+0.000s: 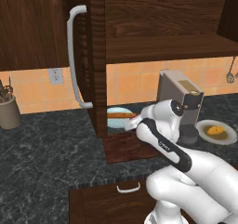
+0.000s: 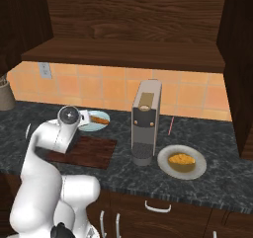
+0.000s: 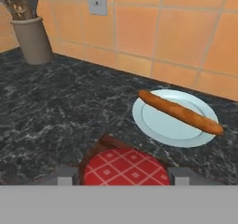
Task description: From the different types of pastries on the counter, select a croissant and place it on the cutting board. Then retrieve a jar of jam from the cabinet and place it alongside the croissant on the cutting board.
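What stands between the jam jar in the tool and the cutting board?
Nothing visible does. The tool is shut on the jam jar right at the cutting board; the plate with the stick pastry lies beyond the board.

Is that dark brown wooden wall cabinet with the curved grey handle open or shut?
Open: the dark brown wooden wall cabinet's door stands swung outward edge-on, leaving its shelf exposed.

Your left base view looks forward and down over the arm [image 1: 186, 167] from behind-left; your right base view does likewise from behind-right. Both share the worktop [image 1: 46, 144], board [image 2: 91, 153], coffee machine [image 2: 146, 121] and two plates. Your hand view sits low and close, facing the backsplash.
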Robot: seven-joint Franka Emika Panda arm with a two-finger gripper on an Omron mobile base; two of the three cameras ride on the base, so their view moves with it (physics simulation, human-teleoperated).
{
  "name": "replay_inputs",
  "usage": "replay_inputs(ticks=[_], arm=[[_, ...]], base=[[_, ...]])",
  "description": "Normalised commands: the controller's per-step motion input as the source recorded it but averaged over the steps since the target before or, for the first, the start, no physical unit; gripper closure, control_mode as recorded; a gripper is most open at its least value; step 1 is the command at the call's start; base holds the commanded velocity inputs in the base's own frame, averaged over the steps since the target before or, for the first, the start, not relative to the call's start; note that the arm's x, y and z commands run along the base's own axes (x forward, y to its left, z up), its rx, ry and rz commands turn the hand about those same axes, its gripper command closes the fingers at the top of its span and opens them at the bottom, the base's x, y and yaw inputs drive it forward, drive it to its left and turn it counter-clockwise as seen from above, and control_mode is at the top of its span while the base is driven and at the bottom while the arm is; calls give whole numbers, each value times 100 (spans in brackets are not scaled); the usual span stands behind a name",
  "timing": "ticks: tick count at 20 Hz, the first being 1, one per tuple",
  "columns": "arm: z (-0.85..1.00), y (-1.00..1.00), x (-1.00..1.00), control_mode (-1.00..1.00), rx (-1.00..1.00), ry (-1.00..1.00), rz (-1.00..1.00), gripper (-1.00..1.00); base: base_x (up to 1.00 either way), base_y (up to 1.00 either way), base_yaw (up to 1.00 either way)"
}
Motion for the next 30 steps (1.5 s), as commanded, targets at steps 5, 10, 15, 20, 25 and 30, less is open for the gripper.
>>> replay_inputs(ticks=[5,10,15,20,25,30], arm=[[-4,35,-18,-100,4,0,27,100],[-4,30,-22,-100,3,1,28,100],[0,4,-3,-100,11,12,19,100],[-3,36,-10,-100,1,3,11,100],[-21,1,-27,-100,2,0,12,100],[-32,-8,-6,-100,6,1,15,100]], base=[[0,0,0],[0,0,0],[0,0,0],[0,0,0],[0,0,0],[0,0,0]])
